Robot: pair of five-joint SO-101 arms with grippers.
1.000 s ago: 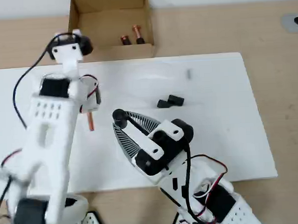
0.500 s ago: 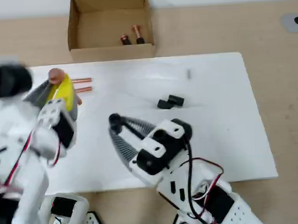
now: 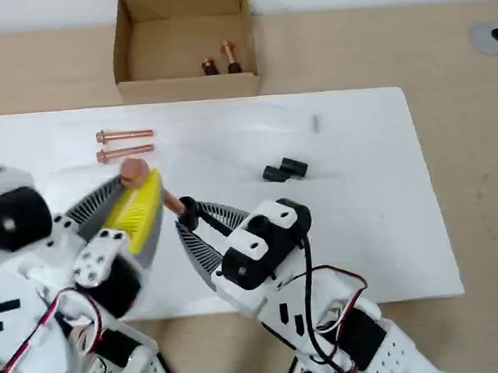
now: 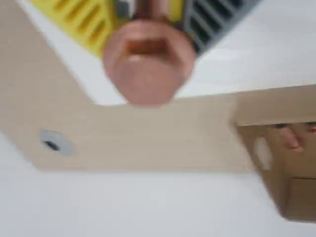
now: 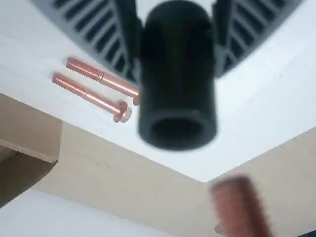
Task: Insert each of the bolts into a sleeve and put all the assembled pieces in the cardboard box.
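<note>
Overhead, two arms meet above the near left part of a white sheet (image 3: pixel 359 222) spread on the wooden bench (image 3: pixel 468 141). The left arm (image 3: pixel 36 273) rises from the bench's near left corner. The left jaws, one yellow and one grey, are clenched on a copper bolt (image 3: pixel 134 172) just under its flanged head, with the shaft slanting toward the right arm (image 3: pixel 265 252). The right jaws, both dark grey, grip a black sleeve (image 3: pixel 189 210) by its sides. From above, the bolt's threaded tip lies just beside the sleeve. In the right wrist view the sleeve's bore looks open and unfilled, and the blurred tip is near its mouth but apart from it. Two loose bolts (image 3: pixel 125 135) lie side by side and nearly parallel near the sheet's far left corner, heads toward the left edge. Two spare sleeves (image 3: pixel 283 169) sit touching each other around the sheet's middle, closer to its far edge. The cardboard box (image 3: pixel 185 88) stands open on the bench just beside the sheet's far edge, left of centre, and holds two assembled pieces (image 3: pixel 210 66) in its near right corner. A small grey disc (image 3: pixel 487 36) rests near the bench's far right corner.
</note>
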